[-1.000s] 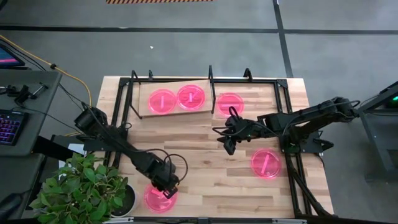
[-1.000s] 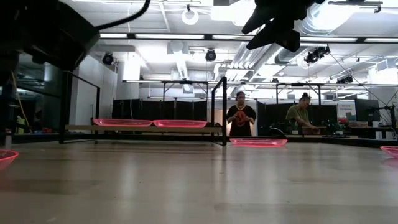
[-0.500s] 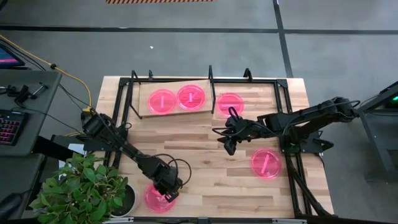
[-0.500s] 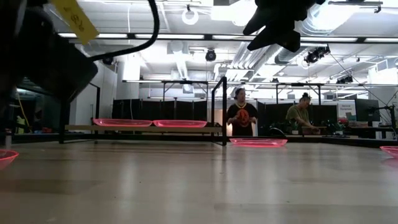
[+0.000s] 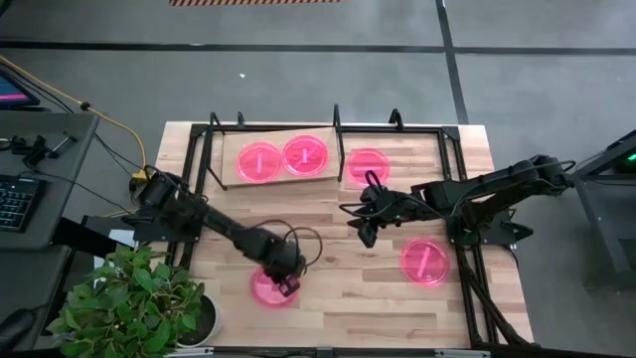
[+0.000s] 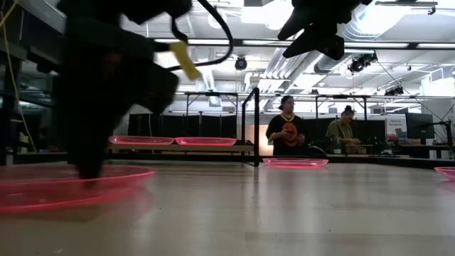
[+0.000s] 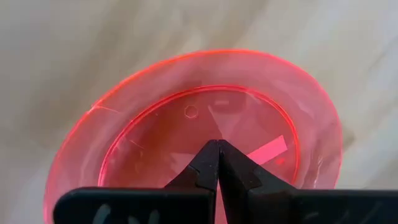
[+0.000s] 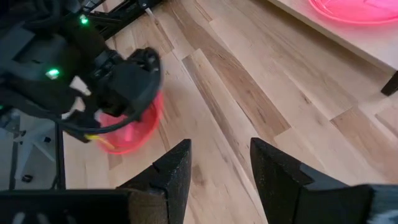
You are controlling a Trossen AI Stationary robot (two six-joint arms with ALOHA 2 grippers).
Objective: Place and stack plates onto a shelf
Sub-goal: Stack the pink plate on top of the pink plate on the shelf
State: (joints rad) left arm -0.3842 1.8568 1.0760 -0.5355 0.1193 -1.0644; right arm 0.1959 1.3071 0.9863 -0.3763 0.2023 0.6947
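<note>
Pink plate (image 5: pixel 270 288) pressed from inside by closed left gripper (image 5: pixel 286 285); keep on table, slide further in, avoid waiting, open right gripper (image 5: pixel 364 235).

We saw a broad butcher-block wooden tabletop (image 5: pixel 348 288) standing on a grey floor. Just off its near left corner sat a leafy green potted plant (image 5: pixel 129 298). On a dark side desk (image 5: pixel 40 149) to the left lay a black keyboard (image 5: pixel 15 204). In the low view, two people (image 6: pixel 286 134) (image 6: pixel 343 132) stood in the room beyond the table, under long ceiling lights (image 6: pixel 213 44).
</note>
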